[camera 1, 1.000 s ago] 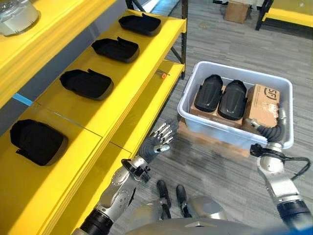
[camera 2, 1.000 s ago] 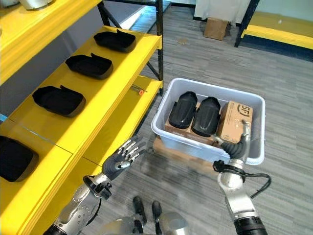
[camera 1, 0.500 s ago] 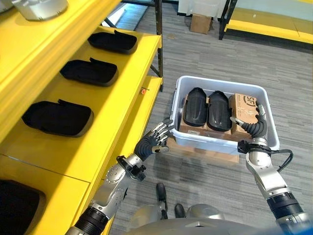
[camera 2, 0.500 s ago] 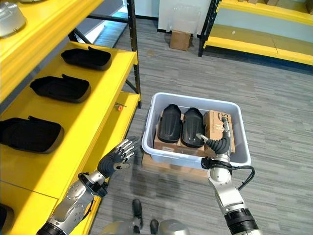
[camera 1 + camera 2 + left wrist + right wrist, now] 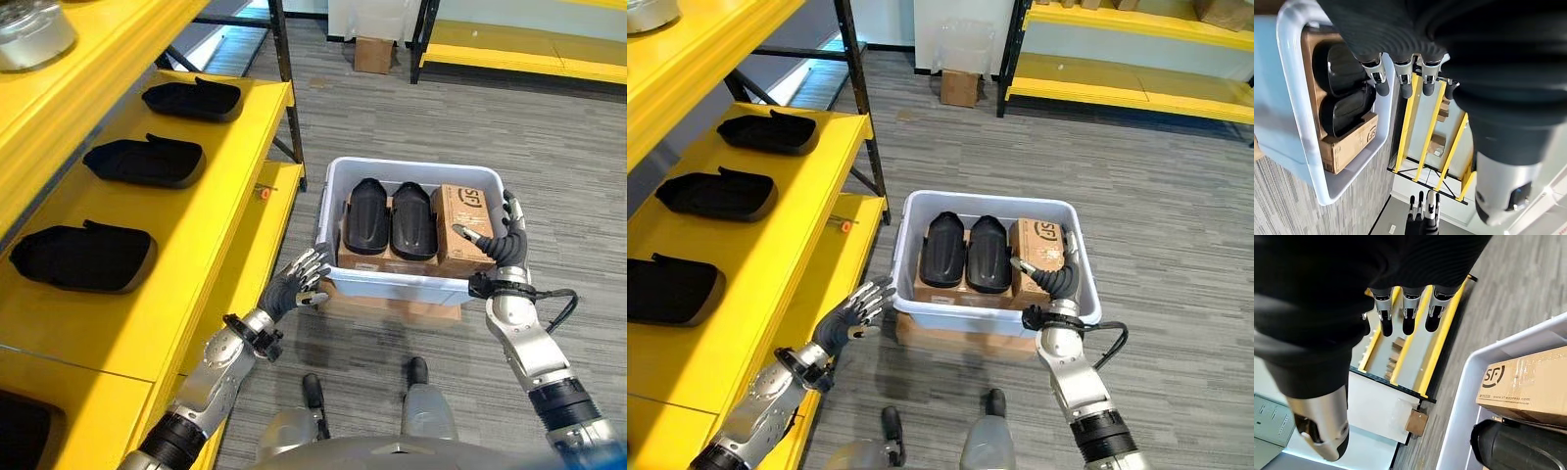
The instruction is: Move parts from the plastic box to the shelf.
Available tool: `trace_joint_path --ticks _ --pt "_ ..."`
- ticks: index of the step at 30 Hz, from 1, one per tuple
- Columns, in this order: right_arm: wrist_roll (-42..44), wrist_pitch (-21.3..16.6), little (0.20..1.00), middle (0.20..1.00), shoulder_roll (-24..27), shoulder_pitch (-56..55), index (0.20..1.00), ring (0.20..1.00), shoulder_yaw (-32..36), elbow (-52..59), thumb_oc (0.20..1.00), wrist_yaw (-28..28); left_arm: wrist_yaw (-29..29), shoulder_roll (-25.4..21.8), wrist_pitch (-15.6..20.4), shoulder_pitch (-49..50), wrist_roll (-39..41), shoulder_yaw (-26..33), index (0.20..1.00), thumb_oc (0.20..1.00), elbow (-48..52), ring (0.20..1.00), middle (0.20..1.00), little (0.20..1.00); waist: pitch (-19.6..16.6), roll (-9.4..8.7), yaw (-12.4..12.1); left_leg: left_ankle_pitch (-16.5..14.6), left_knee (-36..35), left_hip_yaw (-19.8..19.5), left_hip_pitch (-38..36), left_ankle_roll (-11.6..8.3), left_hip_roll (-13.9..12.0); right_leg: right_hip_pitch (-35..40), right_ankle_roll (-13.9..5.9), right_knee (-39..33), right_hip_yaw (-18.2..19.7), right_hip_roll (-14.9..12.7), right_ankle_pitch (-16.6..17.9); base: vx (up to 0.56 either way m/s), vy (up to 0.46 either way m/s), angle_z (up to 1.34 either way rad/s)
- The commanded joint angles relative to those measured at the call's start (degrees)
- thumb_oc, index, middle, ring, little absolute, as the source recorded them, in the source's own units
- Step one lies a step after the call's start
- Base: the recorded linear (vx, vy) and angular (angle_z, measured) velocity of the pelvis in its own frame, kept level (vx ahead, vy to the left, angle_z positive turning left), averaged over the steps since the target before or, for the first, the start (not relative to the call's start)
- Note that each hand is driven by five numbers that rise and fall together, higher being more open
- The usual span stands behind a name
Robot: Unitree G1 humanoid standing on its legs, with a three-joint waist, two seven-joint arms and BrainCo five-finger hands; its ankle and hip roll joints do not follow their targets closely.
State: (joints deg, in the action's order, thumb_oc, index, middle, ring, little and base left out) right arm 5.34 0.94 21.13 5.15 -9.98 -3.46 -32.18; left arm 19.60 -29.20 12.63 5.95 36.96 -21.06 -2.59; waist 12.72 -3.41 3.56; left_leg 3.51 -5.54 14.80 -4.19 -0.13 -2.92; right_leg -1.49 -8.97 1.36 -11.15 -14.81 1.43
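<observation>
Our open, empty left hand (image 5: 297,282) and right hand (image 5: 500,245) flanked the plastic box (image 5: 328,196) holding two black parts (image 5: 390,219) beside a carton (image 5: 460,212)

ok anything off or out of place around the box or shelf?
Nothing stands out. Two black parts and a cardboard carton sit neatly in the plastic box; the parts on the shelf lie in a row.

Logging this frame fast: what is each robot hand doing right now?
Left robot hand: open, holding nothing, beside the plastic box.
Right robot hand: open, holding nothing, at the box's other side.
</observation>
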Motion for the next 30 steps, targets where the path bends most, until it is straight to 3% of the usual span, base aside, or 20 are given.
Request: trace_joint_path --ticks 1,10,18,23,26,27,28,30 --pt "-1.50 -1.20 1.000 1.000 3.30 2.90 1.000 1.000 0.24 1.47 1.000 -1.54 -0.42 2.67 1.89 -1.29 0.89 1.65 1.000 1.000 2.95 1.000 1.000 1.000 -0.21 3.59 0.11 -7.62 0.73 5.43 -4.81 1.04 -2.21 -0.64 -0.25 5.53 -3.20 3.86 0.04 0.05 -0.180 -0.02" --pt "-2.09 -1.29 1.000 1.000 5.83 3.01 1.000 1.000 -0.06 -0.19 1.000 -2.77 -0.57 3.52 2.90 2.42 0.19 1.90 1.000 1.000 3.50 1.000 1.000 1.000 -1.22 3.49 -0.75 -5.95 1.11 6.95 -4.86 -2.00 -5.69 5.19 2.63 3.67 -6.90 6.97 -5.89 0.11 -0.188 -0.12" --pt "-2.97 -1.65 1.000 1.000 7.50 4.55 1.000 1.000 0.45 -0.92 1.000 -4.31 -1.58 4.29 3.97 0.07 1.50 1.41 1.000 1.000 2.37 1.000 1.000 1.000 0.40 3.52 -0.03 -6.58 8.41 5.66 -1.09 -2.49 -7.89 3.84 6.45 8.46 -5.78 8.78 -9.02 0.06 -0.165 0.06" --pt "-5.32 -1.10 1.000 1.000 8.26 3.81 1.000 1.000 0.62 0.28 1.000 -2.54 -0.10 4.69 4.93 -0.20 4.96 1.55 1.000 1.000 3.23 1.000 1.000 1.000 0.86 3.37 1.16 -8.83 14.33 5.01 -0.38 -2.70 -8.55 3.75 7.17 11.12 -3.74 9.24 -11.39 0.11 -0.140 -0.02" --pt "-6.02 -1.81 1.000 1.000 8.53 2.76 1.000 1.000 0.58 0.82 1.000 -1.69 -0.64 4.92 4.14 -0.35 3.93 2.08 1.000 1.000 3.62 1.000 1.000 1.000 1.37 3.08 1.54 -4.99 23.56 5.14 3.29 -4.54 -10.40 4.79 8.67 10.01 -3.38 10.54 -11.43 0.06 -0.159 -0.09" --pt "-5.51 -3.29 1.000 1.000 8.35 2.98 1.000 1.000 -0.33 -0.42 1.000 -2.57 -1.21 4.98 4.15 -0.23 2.55 2.25 1.000 1.000 3.62 1.000 1.000 1.000 2.70 3.40 0.69 -1.64 23.00 2.30 8.07 -4.32 -9.83 4.80 9.13 9.74 -1.71 11.80 -10.84 0.06 -0.093 0.06" --pt "-5.14 -3.40 1.000 1.000 8.43 3.04 1.000 1.000 -0.39 -0.45 1.000 -2.57 -1.17 5.00 4.24 -0.12 2.67 2.35 1.000 1.000 3.58 1.000 1.000 1.000 2.79 3.49 0.68 -1.21 21.70 2.28 7.95 -4.40 -10.04 4.86 9.06 9.80 -1.55 11.89 -11.01 0.10 0.045 -0.02" --pt "-4.75 -2.85 1.000 1.000 8.88 2.88 1.000 1.000 -0.15 0.61 1.000 -3.37 -0.96 4.69 3.79 0.20 2.55 2.68 1.000 1.000 4.02 1.000 1.000 1.000 2.63 4.00 1.16 3.55 13.14 2.82 7.10 -5.88 -12.70 5.44 8.57 9.54 -1.67 12.11 -11.74 0.14 0.188 -0.32"
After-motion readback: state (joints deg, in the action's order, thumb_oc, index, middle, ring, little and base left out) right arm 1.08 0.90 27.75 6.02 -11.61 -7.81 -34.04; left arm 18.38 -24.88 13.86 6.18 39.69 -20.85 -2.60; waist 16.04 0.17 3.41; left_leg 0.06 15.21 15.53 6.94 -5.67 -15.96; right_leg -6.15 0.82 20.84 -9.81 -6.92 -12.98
